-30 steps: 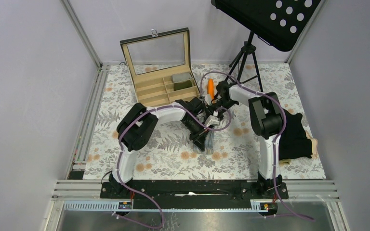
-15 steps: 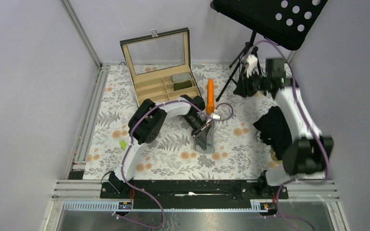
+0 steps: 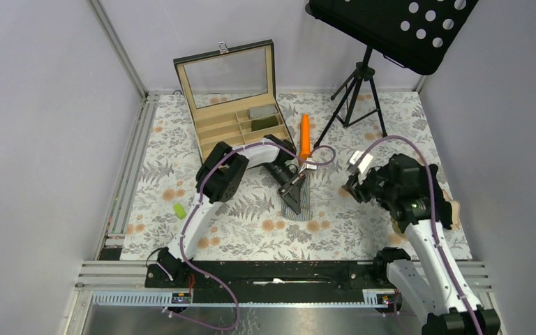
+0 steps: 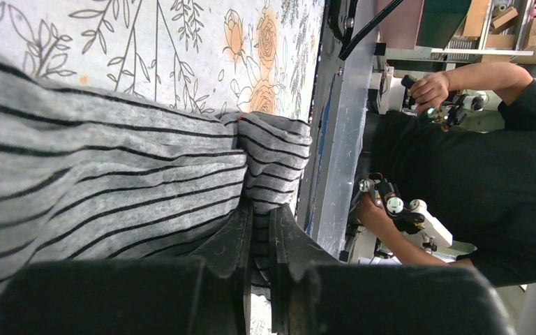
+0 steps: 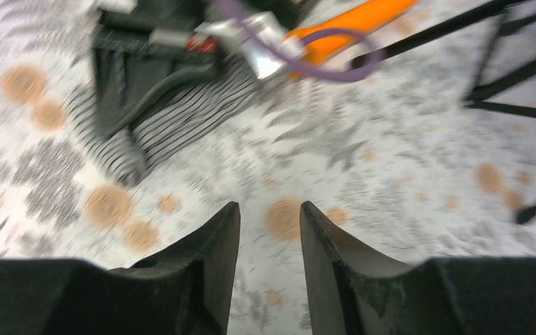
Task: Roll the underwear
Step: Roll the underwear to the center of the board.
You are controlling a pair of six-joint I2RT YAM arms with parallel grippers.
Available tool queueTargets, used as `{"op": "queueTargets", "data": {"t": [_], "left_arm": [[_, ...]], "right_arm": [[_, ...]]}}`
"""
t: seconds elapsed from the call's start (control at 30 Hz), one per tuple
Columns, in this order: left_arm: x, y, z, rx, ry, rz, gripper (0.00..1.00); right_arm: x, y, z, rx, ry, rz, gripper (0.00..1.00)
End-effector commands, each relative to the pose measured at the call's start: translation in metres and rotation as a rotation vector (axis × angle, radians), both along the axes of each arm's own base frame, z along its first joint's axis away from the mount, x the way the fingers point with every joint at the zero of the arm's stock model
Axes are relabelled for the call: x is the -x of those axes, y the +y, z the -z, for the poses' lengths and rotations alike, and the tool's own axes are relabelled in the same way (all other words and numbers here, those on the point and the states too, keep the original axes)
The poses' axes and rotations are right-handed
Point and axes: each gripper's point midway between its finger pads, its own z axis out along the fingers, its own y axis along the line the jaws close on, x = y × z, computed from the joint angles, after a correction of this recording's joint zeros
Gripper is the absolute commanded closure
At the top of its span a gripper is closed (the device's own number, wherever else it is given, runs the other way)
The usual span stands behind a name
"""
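Note:
The light grey pinstriped underwear (image 3: 305, 208) lies on the flowered mat in the middle. My left gripper (image 3: 295, 199) rests on it. In the left wrist view the gripper (image 4: 259, 211) is shut on a fold of this striped cloth (image 4: 112, 160). My right gripper (image 3: 353, 183) hovers to the right of it, open and empty. In the blurred right wrist view the gripper (image 5: 269, 213) stands above bare mat, with the striped underwear (image 5: 174, 132) ahead on the left. The black underwear is mostly hidden behind the right arm.
An open wooden box with a glass lid (image 3: 237, 122) stands at the back. An orange carrot-shaped stick (image 3: 305, 135) lies beside it. A tripod stand (image 3: 354, 91) is at the back right. A small green piece (image 3: 179, 209) lies at the left. Frame rails edge the mat.
My right arm has risen and turned, its gripper now facing the mat's middle. The left gripper stays on the striped underwear.

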Motion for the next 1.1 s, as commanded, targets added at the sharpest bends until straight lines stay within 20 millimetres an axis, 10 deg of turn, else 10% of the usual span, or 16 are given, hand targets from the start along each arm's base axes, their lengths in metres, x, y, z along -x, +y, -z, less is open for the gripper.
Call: {"op": "queueTargets", "data": {"t": [0.0,0.33,0.6,0.9,1.07], "left_arm": [[-0.018,0.015,0.071,-0.066,-0.130,0.012,0.95],[-0.021,0.021,0.072,-0.072,-0.119,-0.005,0.93],[-0.023,0.021,0.069,-0.071,-0.135,-0.005,0.91],[-0.026,0.021,0.057,-0.055,-0.150,-0.014,0.87],[-0.060,0.023,-0.008,0.029,-0.269,-0.089,0.71]], "right_arm": [[0.045,0.035,0.043,0.075,0.146,-0.301,0.53],[0.051,0.114,0.086,0.275,0.070,-0.584,0.40],[0.040,0.126,0.125,0.369,0.062,-0.628,0.39],[0.058,0.134,0.151,0.405,0.176,-0.757,0.77],[0.074,0.130,0.155,0.404,0.333,-0.773,1.00]]}}
